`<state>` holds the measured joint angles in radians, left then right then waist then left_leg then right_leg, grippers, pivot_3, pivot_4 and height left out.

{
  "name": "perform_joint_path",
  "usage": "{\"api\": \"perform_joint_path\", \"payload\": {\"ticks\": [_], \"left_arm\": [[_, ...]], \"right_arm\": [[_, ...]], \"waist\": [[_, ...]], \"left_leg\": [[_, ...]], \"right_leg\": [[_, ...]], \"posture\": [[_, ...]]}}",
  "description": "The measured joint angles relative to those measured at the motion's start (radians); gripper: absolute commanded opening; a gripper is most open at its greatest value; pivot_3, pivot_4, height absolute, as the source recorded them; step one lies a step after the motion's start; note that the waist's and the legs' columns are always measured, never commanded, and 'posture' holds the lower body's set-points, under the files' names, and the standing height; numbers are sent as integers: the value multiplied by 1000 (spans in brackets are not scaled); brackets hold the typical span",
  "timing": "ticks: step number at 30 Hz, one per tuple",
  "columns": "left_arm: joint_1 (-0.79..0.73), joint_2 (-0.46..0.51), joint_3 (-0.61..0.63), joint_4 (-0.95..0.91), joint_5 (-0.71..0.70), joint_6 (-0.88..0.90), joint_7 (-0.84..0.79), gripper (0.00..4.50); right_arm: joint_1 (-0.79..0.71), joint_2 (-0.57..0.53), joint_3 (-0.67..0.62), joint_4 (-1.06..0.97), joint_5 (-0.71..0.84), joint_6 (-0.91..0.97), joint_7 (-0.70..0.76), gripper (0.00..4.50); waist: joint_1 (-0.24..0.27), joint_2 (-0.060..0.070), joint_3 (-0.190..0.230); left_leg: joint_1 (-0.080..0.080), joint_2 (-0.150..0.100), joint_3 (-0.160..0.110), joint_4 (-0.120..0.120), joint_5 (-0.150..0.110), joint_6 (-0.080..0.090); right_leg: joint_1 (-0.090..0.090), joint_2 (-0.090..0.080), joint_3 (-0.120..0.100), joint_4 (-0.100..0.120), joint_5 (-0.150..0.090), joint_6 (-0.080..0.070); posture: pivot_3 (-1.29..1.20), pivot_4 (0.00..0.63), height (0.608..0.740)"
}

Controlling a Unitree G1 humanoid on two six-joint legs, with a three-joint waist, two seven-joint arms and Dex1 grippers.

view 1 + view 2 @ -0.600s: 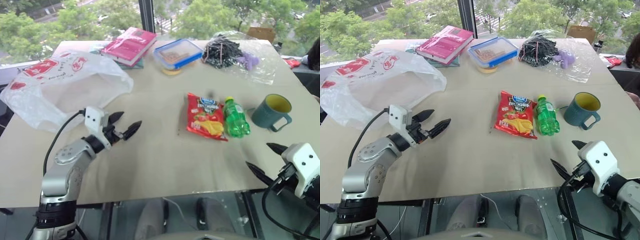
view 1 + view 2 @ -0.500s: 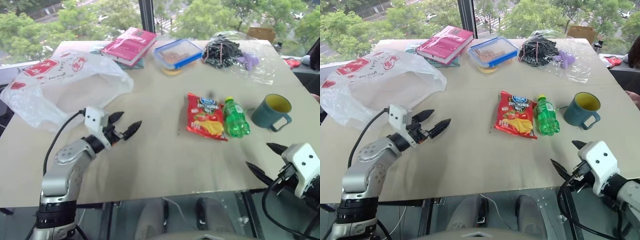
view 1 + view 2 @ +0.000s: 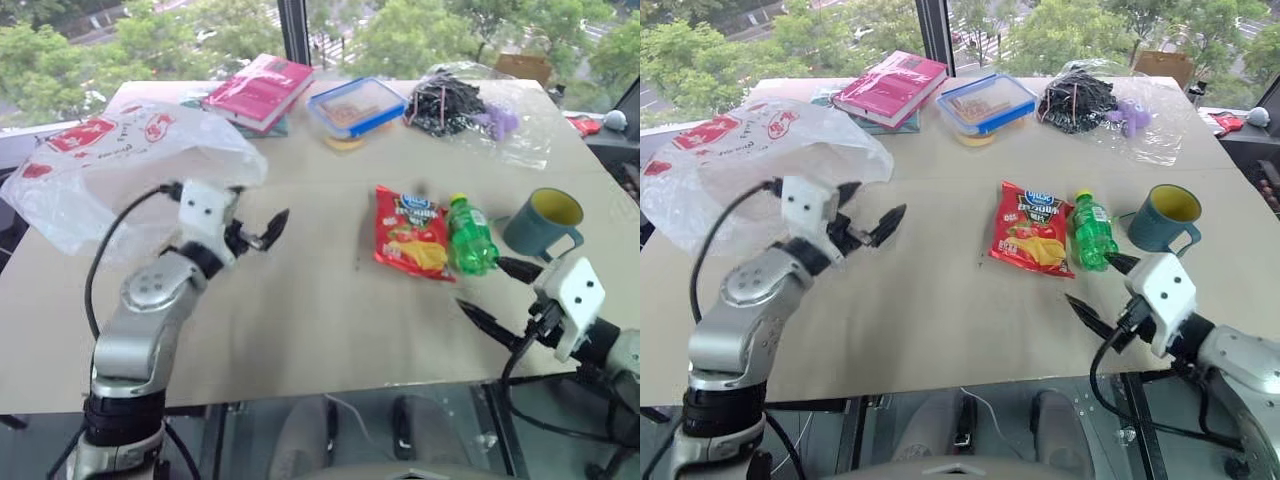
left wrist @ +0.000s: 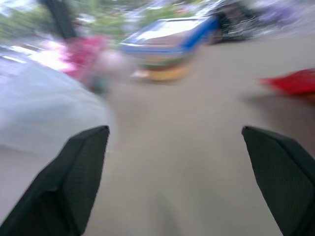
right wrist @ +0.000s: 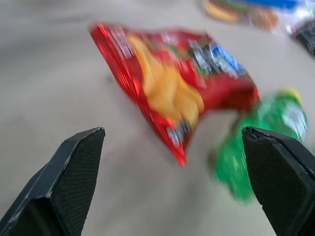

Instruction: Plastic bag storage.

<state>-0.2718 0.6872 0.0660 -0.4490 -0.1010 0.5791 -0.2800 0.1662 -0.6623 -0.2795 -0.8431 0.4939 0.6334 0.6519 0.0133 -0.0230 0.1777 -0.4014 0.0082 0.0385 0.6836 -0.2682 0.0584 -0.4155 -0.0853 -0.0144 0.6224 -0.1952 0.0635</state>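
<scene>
Crinkly white plastic bag (image 3: pixel 120 170) lies at the worktop's (image 3: pixel 300 320) far left corner, spilling over the left edge. Its long axis runs from that edge toward the middle, and which way its mouth faces cannot be told. Bare worktop stretches wide between the bag and the red chip bag (image 3: pixel 410 232), with the green bottle (image 3: pixel 470 238) and teal mug (image 3: pixel 545 222) just beyond. Since a moment ago the left tool (image 3: pixel 250 228), jaws wide and empty, has risen toward the bag's near edge. The right tool (image 3: pixel 500 295), also wide and empty, has moved in from the front right edge toward the bottle.
</scene>
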Motion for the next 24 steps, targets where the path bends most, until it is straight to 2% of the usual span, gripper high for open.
{"api": "perform_joint_path", "payload": {"ticks": [3,5,9,13,24], "left_arm": [[-72,135,-55,8,197,43,41,4469],[-115,183,-86,50,287,85,43,4469],[-129,223,-143,137,377,114,20,4469],[-200,282,-204,258,465,105,-40,4469],[-303,301,-257,509,563,14,-96,4469]], "right_arm": [[-82,-4,19,3,39,34,-8,4500],[-147,-6,31,5,87,55,-5,4500],[-230,-15,40,6,154,63,2,4500],[-361,-7,77,7,218,52,3,4500],[-373,-19,110,-1,167,-24,-11,4500]], "waist": [[-1,0,0],[0,1,1],[0,0,1],[0,0,1],[1,-1,1]], "left_leg": [[0,0,1,-2,0,0],[-1,0,1,-3,0,0],[-2,0,0,-3,0,0],[-14,0,-1,0,1,-2],[-15,-2,1,0,1,-1]], "right_leg": [[-1,0,0,0,0,0],[-2,0,0,-1,0,0],[-3,0,0,-1,0,0],[-15,0,-1,2,3,4],[-16,0,0,3,3,4]], "posture": [[0,150,740],[0,150,740],[0,150,740],[0,150,740],[0,150,740]]}}
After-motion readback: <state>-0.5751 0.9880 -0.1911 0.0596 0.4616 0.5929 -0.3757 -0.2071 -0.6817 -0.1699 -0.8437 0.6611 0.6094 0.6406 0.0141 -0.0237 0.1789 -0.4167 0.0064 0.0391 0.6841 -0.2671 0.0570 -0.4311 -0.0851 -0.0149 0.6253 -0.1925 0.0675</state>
